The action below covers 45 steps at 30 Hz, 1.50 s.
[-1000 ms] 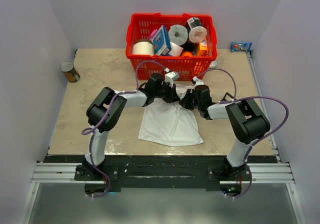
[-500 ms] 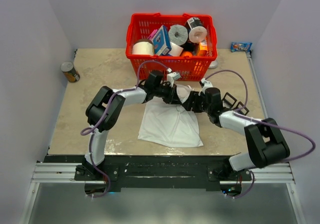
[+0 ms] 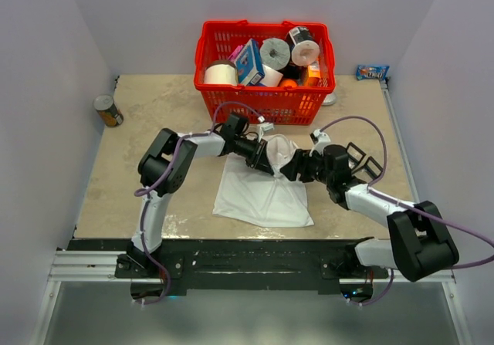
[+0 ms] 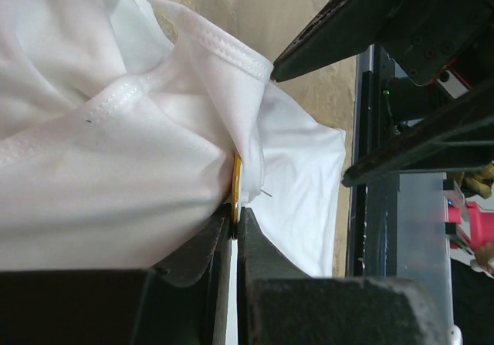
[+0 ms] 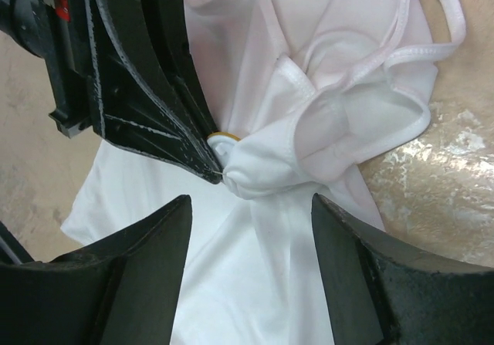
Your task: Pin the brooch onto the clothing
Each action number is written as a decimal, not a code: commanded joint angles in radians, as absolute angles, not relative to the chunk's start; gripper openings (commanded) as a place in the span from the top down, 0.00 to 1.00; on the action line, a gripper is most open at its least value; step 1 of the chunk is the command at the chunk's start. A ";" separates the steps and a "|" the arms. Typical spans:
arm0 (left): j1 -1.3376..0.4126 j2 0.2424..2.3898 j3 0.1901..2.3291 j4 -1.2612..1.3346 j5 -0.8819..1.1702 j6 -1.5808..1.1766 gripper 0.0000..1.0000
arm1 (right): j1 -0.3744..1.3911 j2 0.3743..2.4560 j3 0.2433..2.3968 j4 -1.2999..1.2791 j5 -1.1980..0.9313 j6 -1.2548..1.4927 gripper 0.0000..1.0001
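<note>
Swinging wide now, the right arm has pushed its elbow out toward the near right corner of the worktop (image 3: 154,106), and the right fingers (image 5: 147,268), tight together a second ago, have sprung apart and backed off the cloth. They hang open just beside the bunched collar of the white T-shirt (image 3: 262,194), touching nothing, one on either side of the fabric in the wrist view. Over on the other side, the left fingers (image 4: 208,245) are clamped on the brooch (image 4: 235,187), and I can see its orange-gold edge pinched between the tips, pressed right up against a gathered fold of the shirt near the stitched neckline. A thin sliver of pin shows just past the hem there. The collar end is lifted and crumpled between the two arms, while the rest of the shirt lies flat on the worktop. Behind them sits the red basket (image 3: 231,102), full of rolls and boxes, with a can (image 3: 107,110) at the far left and a blue snack packet (image 3: 371,72) at the far right.
</note>
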State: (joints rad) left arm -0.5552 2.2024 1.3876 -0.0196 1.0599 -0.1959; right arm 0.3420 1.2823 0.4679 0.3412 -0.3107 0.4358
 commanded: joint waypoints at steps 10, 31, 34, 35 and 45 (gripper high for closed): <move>-0.526 2.218 1.442 -0.057 1.196 -0.158 1.00 | 0.336 1.404 0.471 0.505 -0.411 0.419 0.37; -0.528 2.238 1.442 -0.054 1.247 -0.158 1.00 | 0.336 1.531 0.557 0.565 -0.479 0.399 0.53; -0.526 2.237 1.442 -0.054 1.252 -0.156 1.00 | 0.336 1.545 0.564 0.569 -0.503 0.399 0.55; -0.528 2.237 1.442 -0.055 1.252 -0.155 1.00 | 0.337 1.545 0.565 0.571 -0.509 0.399 0.55; -0.525 2.238 1.457 -0.092 1.275 -0.121 1.00 | 0.328 1.542 0.566 0.560 -0.555 0.377 0.58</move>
